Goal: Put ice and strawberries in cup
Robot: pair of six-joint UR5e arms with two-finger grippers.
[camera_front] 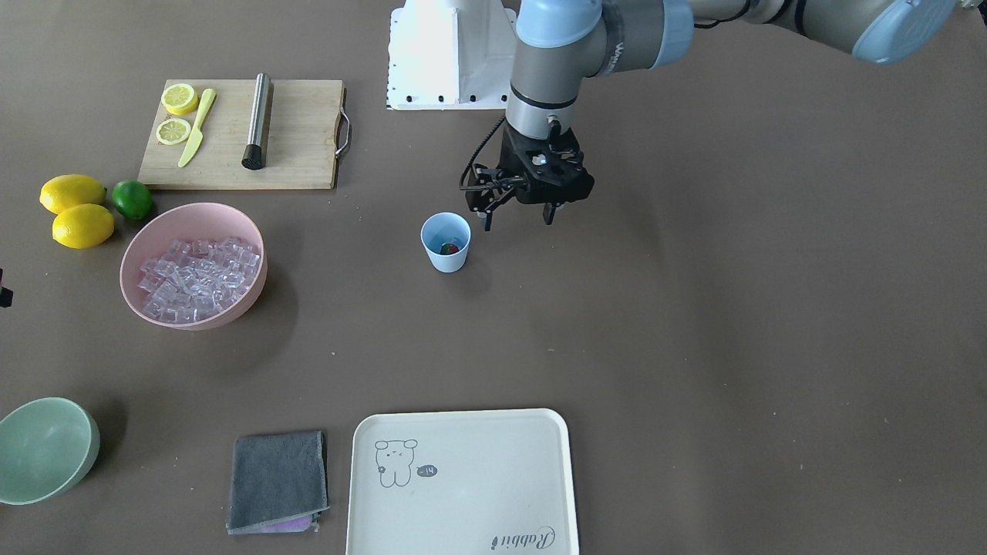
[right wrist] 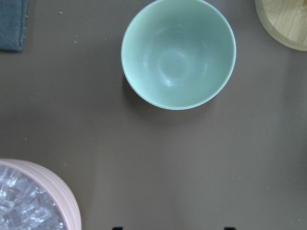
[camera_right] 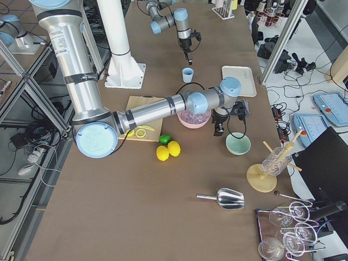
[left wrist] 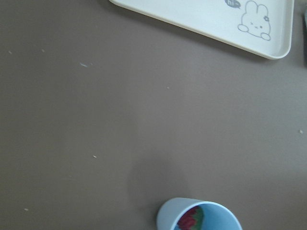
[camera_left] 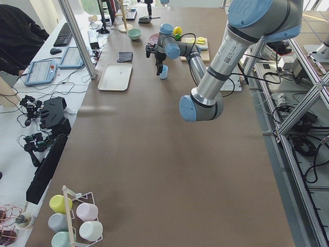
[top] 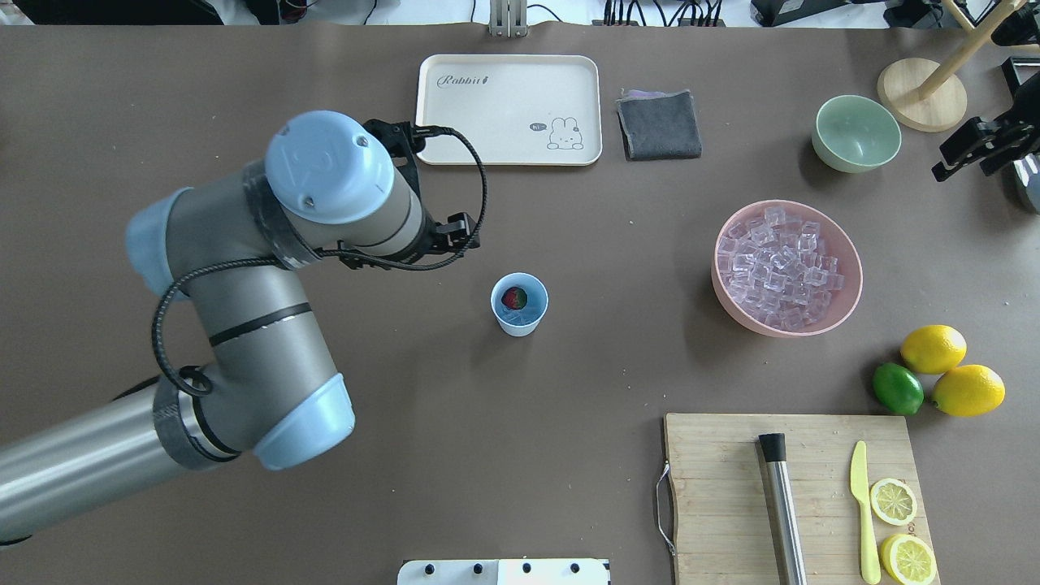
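left gripper hangs just beside the light blue cup, fingers spread wide, nothing in them. the cup stands upright mid-table with the red strawberry sitting inside it. ice cubes fill the pink bowl; can't tell if any are in the cup. right gripper hovers between the pink bowl and the green bowl, tips apart, empty.

I've got the strawberry in the cup mid-way across the surface, the tray beyond it, the ice in the bowl to the robot's right, the cutting board nearer the robot.
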